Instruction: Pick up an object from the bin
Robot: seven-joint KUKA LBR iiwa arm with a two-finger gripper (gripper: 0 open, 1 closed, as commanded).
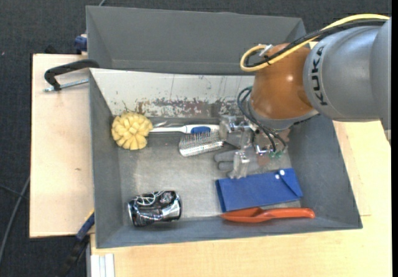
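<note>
My gripper (239, 162) hangs low in the middle right of the bin. It is just above the upper left corner of a flat blue block (258, 191). To its left lies a silver hairbrush (199, 144), its head almost touching the gripper. A small dark grey thing (222, 159) lies at the gripper's left side. The view does not show anything held.
A yellow-headed brush (131, 131) with a white handle lies at the back left. A crushed black and silver can (154, 207) sits at the front left. An orange-handled tool (267, 213) lies along the front wall under the blue block. The arm's orange cover and cables hang over the back right.
</note>
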